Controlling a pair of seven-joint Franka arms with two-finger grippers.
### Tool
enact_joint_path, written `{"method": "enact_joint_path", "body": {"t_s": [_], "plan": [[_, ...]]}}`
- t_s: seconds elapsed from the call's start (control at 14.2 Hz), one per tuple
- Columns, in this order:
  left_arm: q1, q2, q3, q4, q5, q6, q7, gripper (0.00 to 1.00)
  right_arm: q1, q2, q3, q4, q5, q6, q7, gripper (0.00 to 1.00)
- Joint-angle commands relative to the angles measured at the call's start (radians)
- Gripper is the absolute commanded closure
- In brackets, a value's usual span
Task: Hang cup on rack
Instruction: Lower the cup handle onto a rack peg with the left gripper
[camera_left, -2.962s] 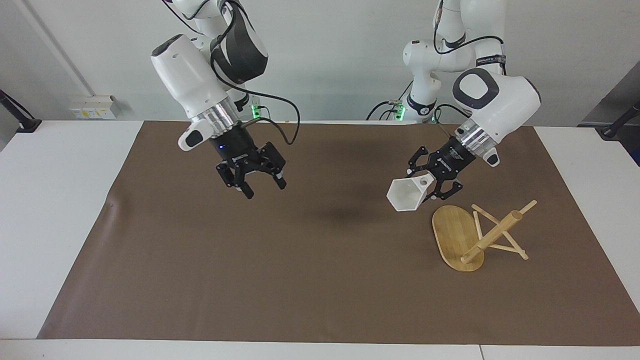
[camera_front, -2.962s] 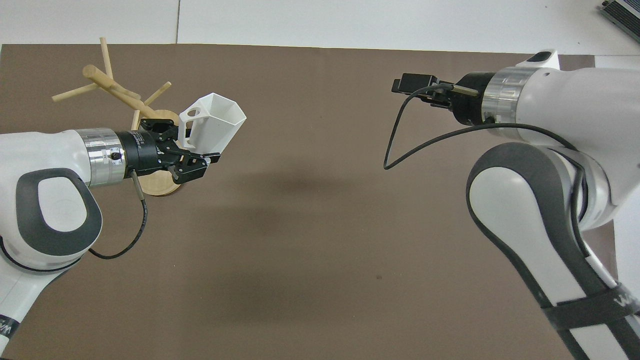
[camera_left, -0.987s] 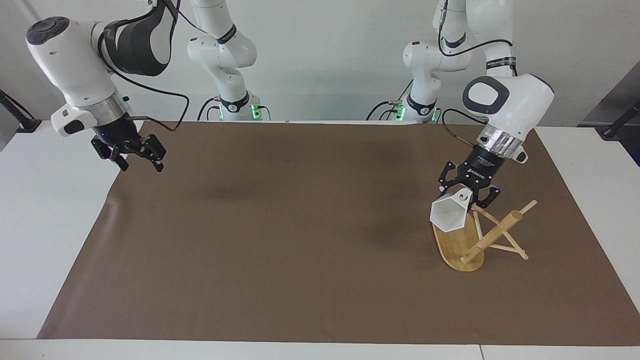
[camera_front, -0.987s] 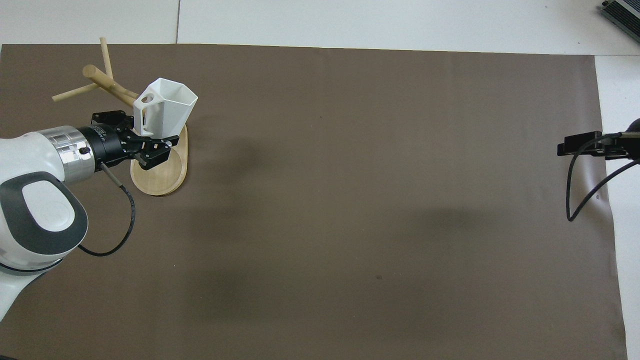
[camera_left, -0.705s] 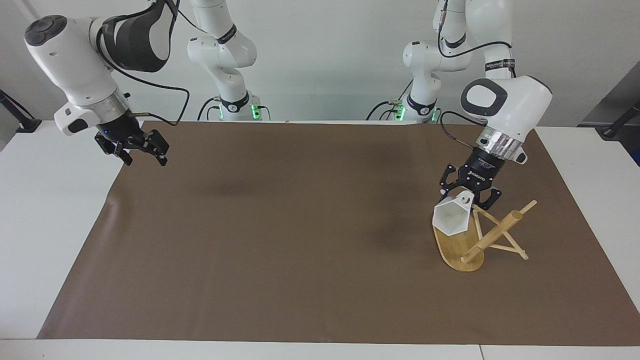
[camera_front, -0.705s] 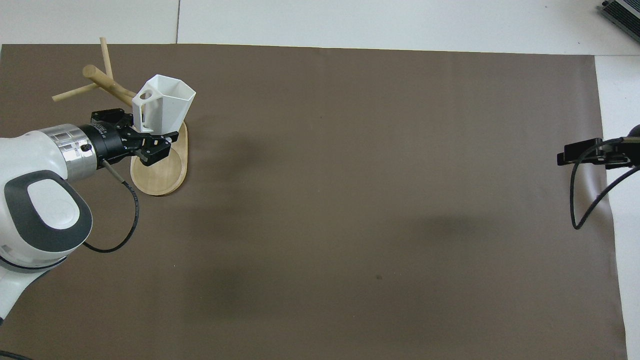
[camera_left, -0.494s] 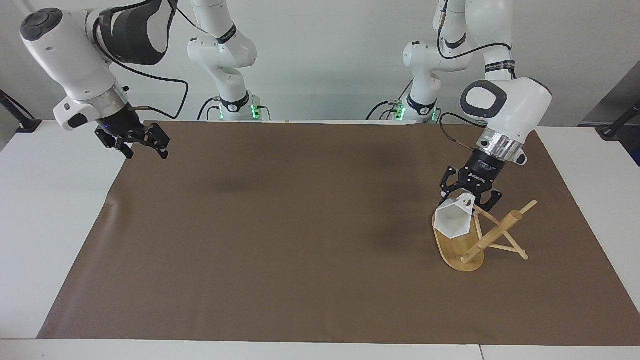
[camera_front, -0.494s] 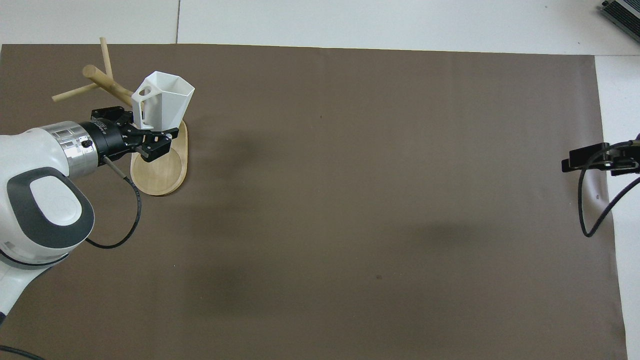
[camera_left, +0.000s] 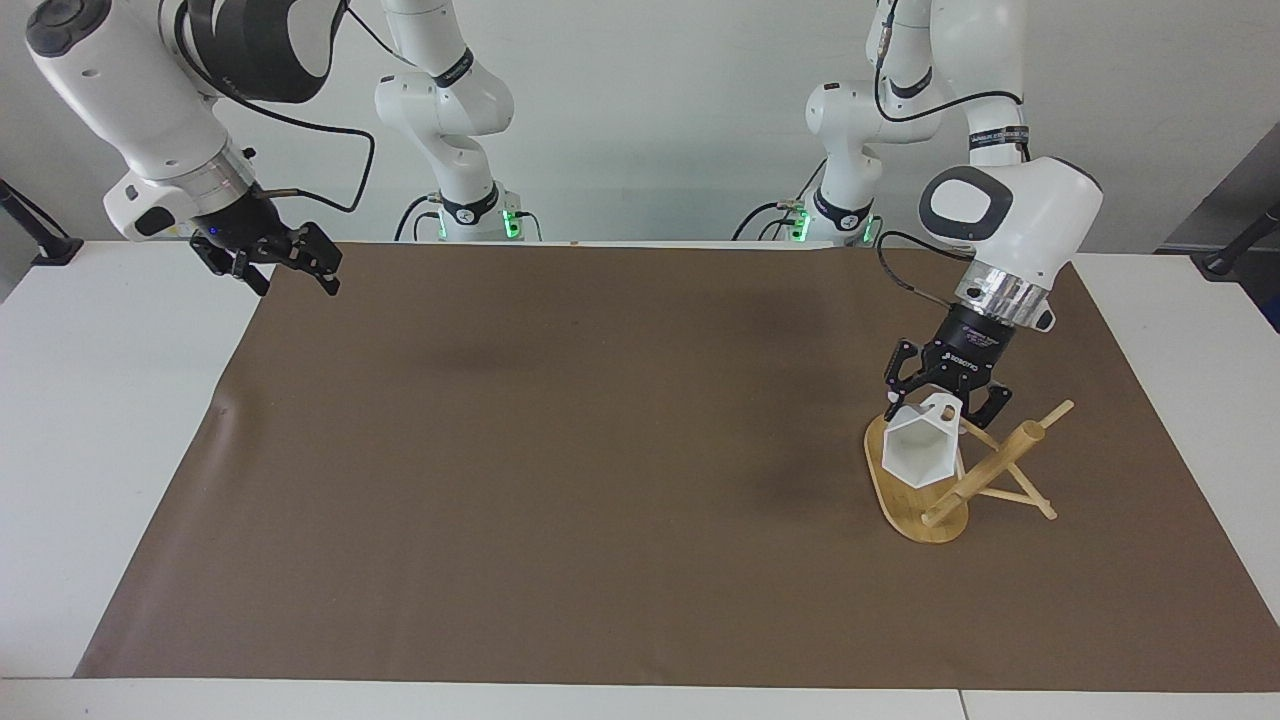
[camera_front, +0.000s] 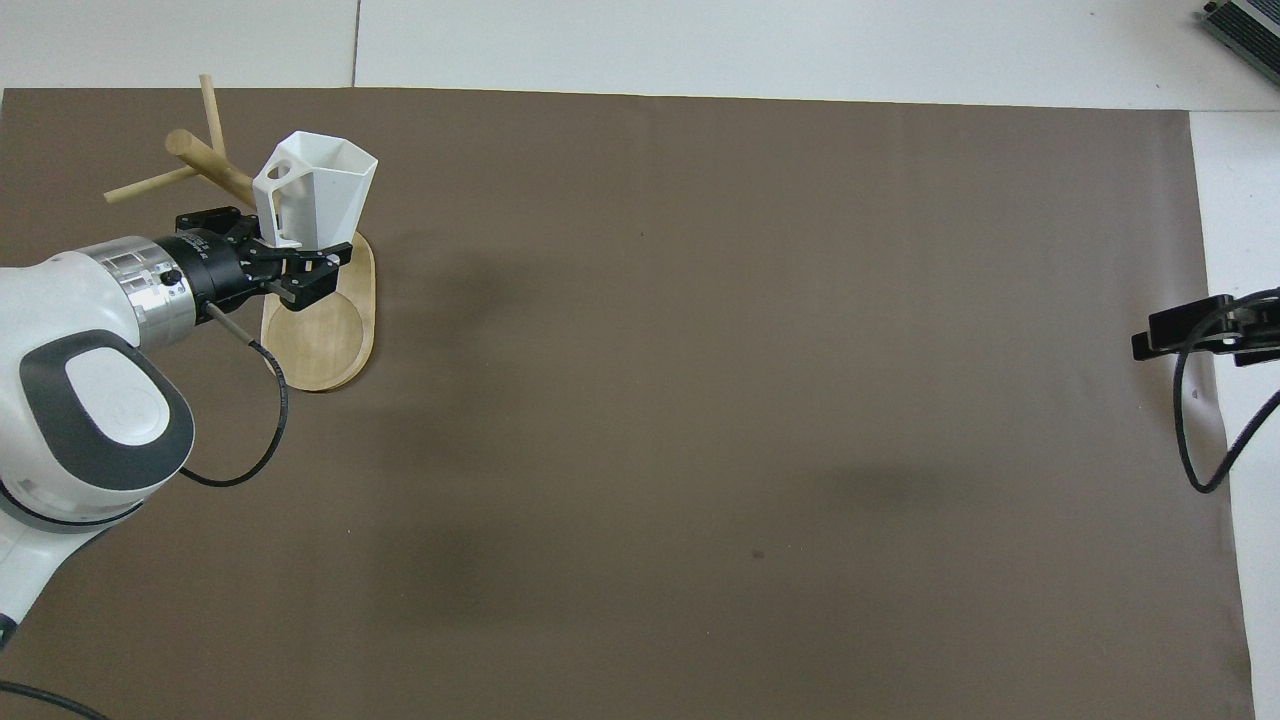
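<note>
Right pincer (camera_left: 290, 270) is parked spread, empty, above the brown mat's (camera_left: 560, 450) edge at the right arm's end of the desk (camera_left: 90, 420); that arm is waiting. Cup (camera_left: 921, 449) is gripped by its body by the left pincer (camera_left: 946, 399), held tilted over the rack's (camera_left: 975, 478) oval base, just beside 1 peg. Risks: peg is missed by the handle hole, rack is knocked or tipped, cup is dropped if released early.
</note>
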Motion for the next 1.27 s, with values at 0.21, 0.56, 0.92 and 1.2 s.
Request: {"method": "enact_joint_path", "body": {"t_s": [0.21, 0.56, 0.92, 1.2], "plan": [[-0.002, 0.022, 0.002, 0.014, 0.02, 0.033, -0.059, 1.0, 0.004, -0.011, 0.018, 0.067, -0.033, -0.081, 0.017, 0.0], [0.008, 0.022, 0.002, 0.01, 0.02, 0.033, -0.088, 1.0, 0.032, -0.011, 0.029, 0.081, -0.06, -0.084, 0.027, 0.0], [0.012, 0.022, 0.005, 0.009, 0.02, 0.033, -0.104, 1.0, 0.043, -0.008, 0.029, 0.093, -0.059, -0.086, 0.04, 0.0], [0.021, 0.021, 0.007, 0.001, 0.02, 0.034, -0.108, 1.0, 0.041, -0.007, 0.027, 0.093, -0.043, -0.081, 0.065, 0.0]]}}
